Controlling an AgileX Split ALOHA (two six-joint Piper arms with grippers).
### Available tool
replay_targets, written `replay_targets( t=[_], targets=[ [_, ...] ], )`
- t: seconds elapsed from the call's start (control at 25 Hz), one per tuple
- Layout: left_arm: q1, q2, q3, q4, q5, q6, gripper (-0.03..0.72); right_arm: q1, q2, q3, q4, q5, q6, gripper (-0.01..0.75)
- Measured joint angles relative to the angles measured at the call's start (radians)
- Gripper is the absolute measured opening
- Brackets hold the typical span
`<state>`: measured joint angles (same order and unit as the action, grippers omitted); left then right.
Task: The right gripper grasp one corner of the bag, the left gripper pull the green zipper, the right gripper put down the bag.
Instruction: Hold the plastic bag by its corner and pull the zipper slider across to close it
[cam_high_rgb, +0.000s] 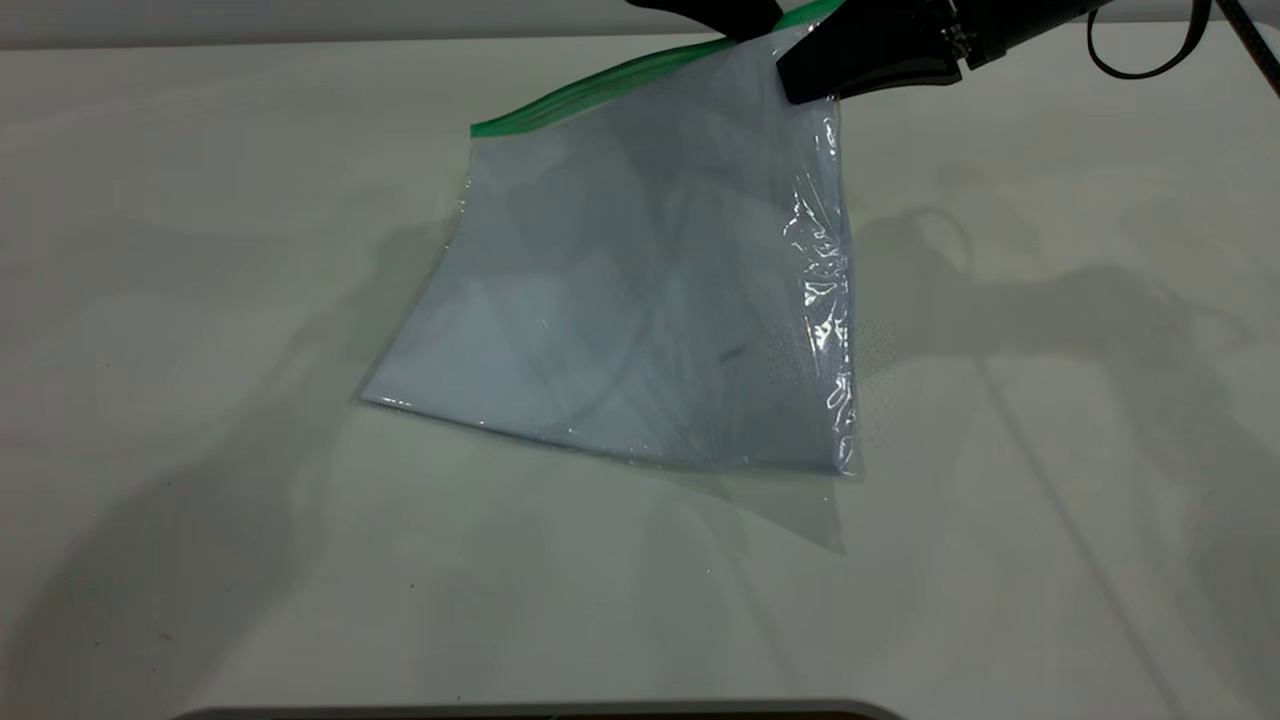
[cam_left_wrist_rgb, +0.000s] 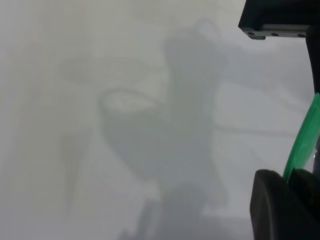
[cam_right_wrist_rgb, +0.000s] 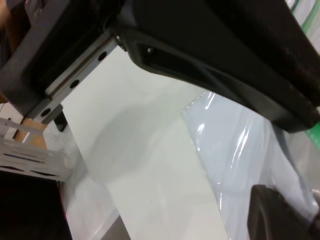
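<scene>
Exterior view: we see the bag (cam_high_rgb: 640, 300) lifted by one corner, its far end raised and its near edge hanging clear of the table (cam_high_rgb: 200, 300).
Bag position: it hangs tilted near the middle of the table, with the crinkled shiny side edge running down from the held corner.
Right gripper: we find the right gripper (cam_high_rgb: 800, 70) clamped on the corner of the bag (cam_high_rgb: 815, 45), where the green strip meets the crinkled edge; its jaws are closed on the plastic.
Left gripper: the left gripper (cam_high_rgb: 735, 25) sits just beside the right one at the top edge of the picture, on the green zipper (cam_high_rgb: 600, 85). In the left wrist view the zipper strip (cam_left_wrist_rgb: 302, 145) runs into the dark gripper body, so we judge it to be pinching the strip near the slider, though the tab itself is hidden.
Done so far: we judge the corner grasp complete and the zipper hold made.
Left to do: the pull along the strip looks barely begun, since the left gripper is close to the held corner; then the bag has to be set down.
Count: one bag, one green zipper, two grippers, one looped black cable (cam_high_rgb: 1150, 55) by the right arm.
Contents: pale blue-grey sheets inside; we cannot count them.
</scene>
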<state>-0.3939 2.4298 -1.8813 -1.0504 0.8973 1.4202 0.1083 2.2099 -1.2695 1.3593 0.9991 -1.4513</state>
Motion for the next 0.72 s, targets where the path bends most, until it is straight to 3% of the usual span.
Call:
replay_targets(
  t=[0.72],
  targets=[
    [0.047, 0.006, 0.000, 0.018, -0.030, -0.004, 0.055, -0.028, 0.003, -0.020, 0.068, 0.023, -0.012, 0.034]
  ],
)
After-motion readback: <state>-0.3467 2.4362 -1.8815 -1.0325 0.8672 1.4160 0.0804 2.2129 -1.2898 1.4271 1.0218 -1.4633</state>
